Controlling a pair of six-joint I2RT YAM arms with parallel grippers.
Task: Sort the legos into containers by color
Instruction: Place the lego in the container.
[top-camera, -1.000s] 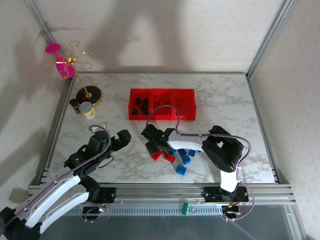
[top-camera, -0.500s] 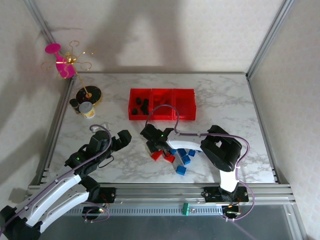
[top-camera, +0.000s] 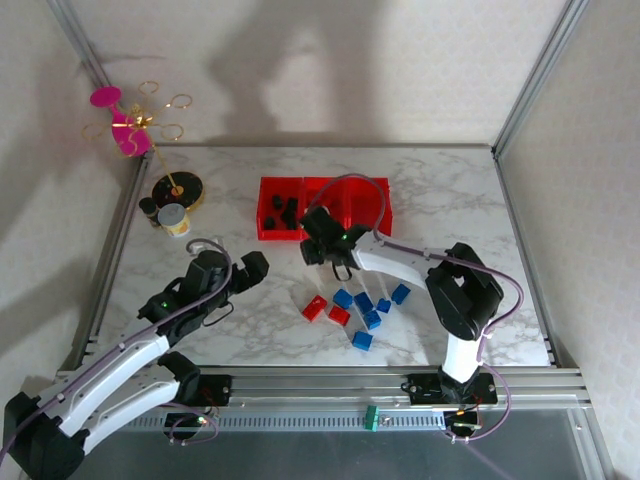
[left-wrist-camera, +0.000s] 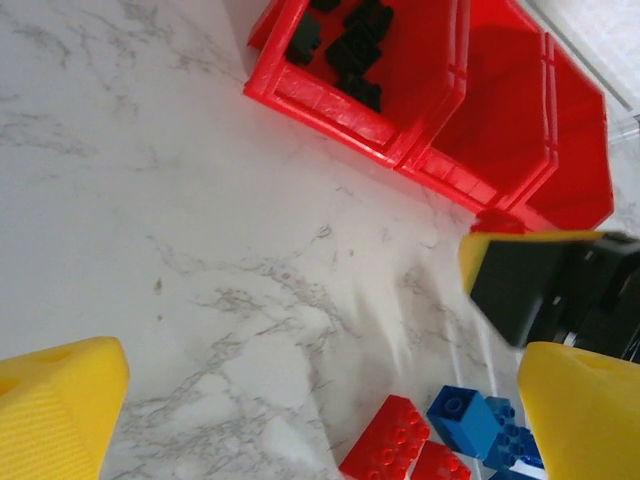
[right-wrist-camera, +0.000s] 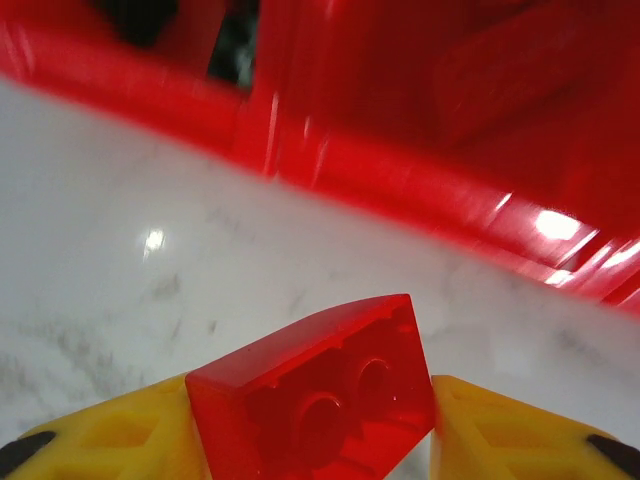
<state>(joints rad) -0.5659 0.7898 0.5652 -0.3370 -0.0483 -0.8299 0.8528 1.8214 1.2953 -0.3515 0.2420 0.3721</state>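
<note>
The containers (top-camera: 372, 226) are three joined red bins at the table's middle back, and several black legos (top-camera: 283, 208) lie in the left one. My right gripper (top-camera: 322, 258) hangs just in front of the bins, shut on a translucent red lego (right-wrist-camera: 315, 395) held between its yellow fingers (right-wrist-camera: 110, 440). The bins' front wall (right-wrist-camera: 400, 150) is close ahead of it. Loose red legos (top-camera: 315, 308) and blue legos (top-camera: 372, 319) lie on the marble nearer the arms. My left gripper (top-camera: 252, 268) is open to their left, with nothing between its fingers (left-wrist-camera: 60, 410).
A black-and-gold disc stand (top-camera: 177, 188) with a pink and gold ornament (top-camera: 130, 130) stands at the back left, with small jars (top-camera: 172, 218) beside it. Metal frame posts run along the table's sides. Bare marble lies left of the loose bricks (left-wrist-camera: 200, 250).
My right gripper has shut on a red lego, lifted it out of the pile and carried it back toward the bins. The left arm has shifted slightly forward.
</note>
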